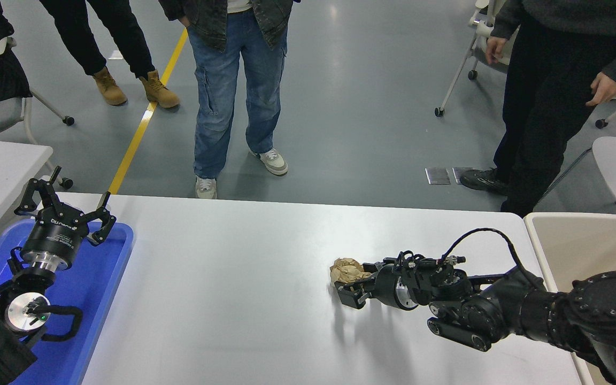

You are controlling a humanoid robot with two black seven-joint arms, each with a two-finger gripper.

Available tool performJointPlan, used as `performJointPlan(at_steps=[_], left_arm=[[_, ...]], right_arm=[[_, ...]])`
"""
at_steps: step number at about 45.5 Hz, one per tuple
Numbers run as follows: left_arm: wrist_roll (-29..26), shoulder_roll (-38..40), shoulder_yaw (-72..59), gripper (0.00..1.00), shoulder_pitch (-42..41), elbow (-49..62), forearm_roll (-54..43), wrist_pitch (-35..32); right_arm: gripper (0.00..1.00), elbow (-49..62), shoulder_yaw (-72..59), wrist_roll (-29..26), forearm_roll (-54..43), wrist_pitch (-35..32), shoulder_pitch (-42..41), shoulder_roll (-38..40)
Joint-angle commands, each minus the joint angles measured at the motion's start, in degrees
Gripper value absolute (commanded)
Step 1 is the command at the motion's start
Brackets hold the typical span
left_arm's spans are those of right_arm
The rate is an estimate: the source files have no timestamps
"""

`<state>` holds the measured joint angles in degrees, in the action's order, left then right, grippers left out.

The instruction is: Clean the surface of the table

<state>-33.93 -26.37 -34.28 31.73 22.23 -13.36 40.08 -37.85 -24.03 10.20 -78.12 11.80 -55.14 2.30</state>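
Observation:
The table surface is a wide white top. A crumpled brown paper ball sits low over it, right of centre. My right gripper reaches in from the right and is shut on the ball's near side, with most of the paper sticking out on the far left of the fingers. Whether the ball touches the table I cannot tell. My left gripper is parked open at the lower left, above the blue tray.
A blue plastic tray lies at the table's left end under the left arm. A beige bin stands off the right end. Three people stand beyond the far edge, and wheeled chairs stand at the far left and right.

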Motion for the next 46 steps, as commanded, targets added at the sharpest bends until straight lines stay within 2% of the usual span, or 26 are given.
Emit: performJointPlan(at_steps=[1, 6, 8, 11, 13, 30, 46], left_arm=[[0.0, 0.0, 0.01, 1.0, 0.0, 0.0, 0.0, 0.0], [0.0, 0.0, 0.01, 1.0, 0.0, 0.0, 0.0, 0.0], [0.0, 0.0, 0.01, 1.0, 0.0, 0.0, 0.0, 0.0], [0.0, 0.0, 0.01, 1.0, 0.0, 0.0, 0.0, 0.0], [0.0, 0.0, 0.01, 1.0, 0.0, 0.0, 0.0, 0.0], [0.0, 0.0, 0.01, 1.0, 0.0, -0.08, 0.0, 0.0], [0.0, 0.0, 0.01, 1.0, 0.0, 0.0, 0.0, 0.0]], right_arm=[[0.47, 0.23, -0.06, -0.01, -0.01, -0.11, -0.4, -0.36], [0.22, 0.14, -0.06, -0.01, -0.01, -0.29, -0.58, -0.36], [0.14, 0.06, -0.06, -0.01, -0.01, -0.29, -0.67, -0.36], [0.1, -0.12, -0.06, -0.01, -0.01, -0.29, -0.75, -0.45], [0.0, -0.47, 0.03, -0.01, 0.16, -0.37, -1.02, -0.45], [0.0, -9.34, 1.09, 0.08, 1.31, -0.46, -7.08, 4.55], [0.0, -30.78, 1.09, -0.01, 8.07, -5.64, -23.68, 23.62]])
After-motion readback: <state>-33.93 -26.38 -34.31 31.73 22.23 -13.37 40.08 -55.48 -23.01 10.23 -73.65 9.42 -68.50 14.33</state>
